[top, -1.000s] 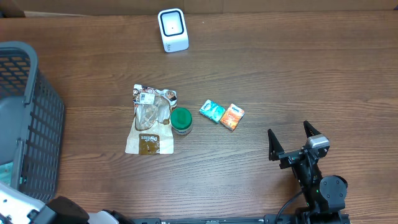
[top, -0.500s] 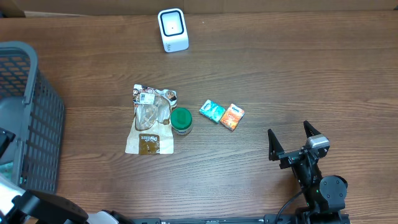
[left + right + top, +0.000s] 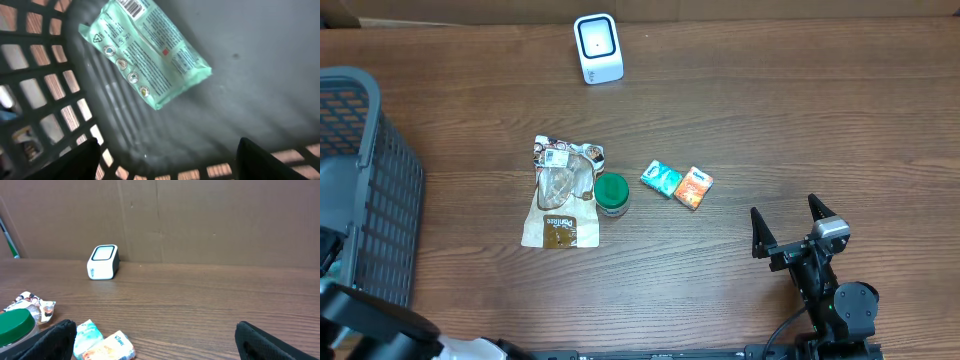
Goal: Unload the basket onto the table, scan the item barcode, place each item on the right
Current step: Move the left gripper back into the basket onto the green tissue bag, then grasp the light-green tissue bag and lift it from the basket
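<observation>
A mint-green packet lies flat on the grey floor of the basket, its barcode at the top edge of the left wrist view. My left gripper hangs open above the basket floor, a little short of the packet, with nothing between its fingers. The white scanner stands at the table's far edge. My right gripper is open and empty near the front right, facing the scanner.
The grey mesh basket fills the left edge. Mid-table lie a snack bag, a green-lidded jar, a teal tissue pack and an orange tissue pack. My left arm crosses the front left corner.
My left arm has lowered at the front left corner, over the basket. The right arm and the items on the table have not moved.
</observation>
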`<control>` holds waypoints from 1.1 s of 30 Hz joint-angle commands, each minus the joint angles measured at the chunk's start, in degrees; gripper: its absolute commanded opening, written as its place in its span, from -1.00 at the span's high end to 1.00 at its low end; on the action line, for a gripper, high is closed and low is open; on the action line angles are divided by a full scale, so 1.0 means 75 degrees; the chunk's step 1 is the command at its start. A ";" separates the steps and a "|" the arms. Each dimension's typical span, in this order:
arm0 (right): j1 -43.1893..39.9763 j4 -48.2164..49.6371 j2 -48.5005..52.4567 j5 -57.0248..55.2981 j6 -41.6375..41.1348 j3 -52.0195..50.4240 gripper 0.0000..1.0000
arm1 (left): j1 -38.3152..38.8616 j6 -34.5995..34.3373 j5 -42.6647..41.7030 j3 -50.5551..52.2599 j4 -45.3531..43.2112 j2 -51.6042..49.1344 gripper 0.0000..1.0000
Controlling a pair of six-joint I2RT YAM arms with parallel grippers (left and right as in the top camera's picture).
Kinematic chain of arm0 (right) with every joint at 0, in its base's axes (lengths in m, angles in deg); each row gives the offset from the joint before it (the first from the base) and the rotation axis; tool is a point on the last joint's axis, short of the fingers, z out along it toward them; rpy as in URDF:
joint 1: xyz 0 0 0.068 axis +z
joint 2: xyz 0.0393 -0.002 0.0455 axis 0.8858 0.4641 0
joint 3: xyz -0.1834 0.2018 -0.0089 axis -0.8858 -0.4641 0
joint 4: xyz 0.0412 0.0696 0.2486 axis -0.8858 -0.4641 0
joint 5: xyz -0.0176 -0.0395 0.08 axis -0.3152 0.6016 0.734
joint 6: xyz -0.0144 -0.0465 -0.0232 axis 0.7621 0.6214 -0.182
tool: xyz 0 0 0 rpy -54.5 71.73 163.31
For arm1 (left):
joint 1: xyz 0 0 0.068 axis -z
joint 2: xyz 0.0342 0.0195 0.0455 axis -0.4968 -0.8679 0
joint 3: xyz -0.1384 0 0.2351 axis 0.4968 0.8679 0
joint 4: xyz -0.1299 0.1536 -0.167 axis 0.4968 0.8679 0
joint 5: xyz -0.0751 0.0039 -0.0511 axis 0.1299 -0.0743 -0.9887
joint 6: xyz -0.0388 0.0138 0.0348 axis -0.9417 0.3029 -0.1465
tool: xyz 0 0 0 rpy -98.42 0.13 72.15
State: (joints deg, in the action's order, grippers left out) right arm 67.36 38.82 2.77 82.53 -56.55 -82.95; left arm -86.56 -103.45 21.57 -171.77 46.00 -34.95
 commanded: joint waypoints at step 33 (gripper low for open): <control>0.0058 0.0023 -0.0058 -0.0067 0.0038 -0.0082 -0.99 | -0.0020 -0.0414 0.0286 0.0085 -0.1323 -0.2833 0.87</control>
State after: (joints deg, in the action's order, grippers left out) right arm 67.38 38.82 2.77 82.55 -56.55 -82.95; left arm -86.56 -106.18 27.62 -172.38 35.75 -52.09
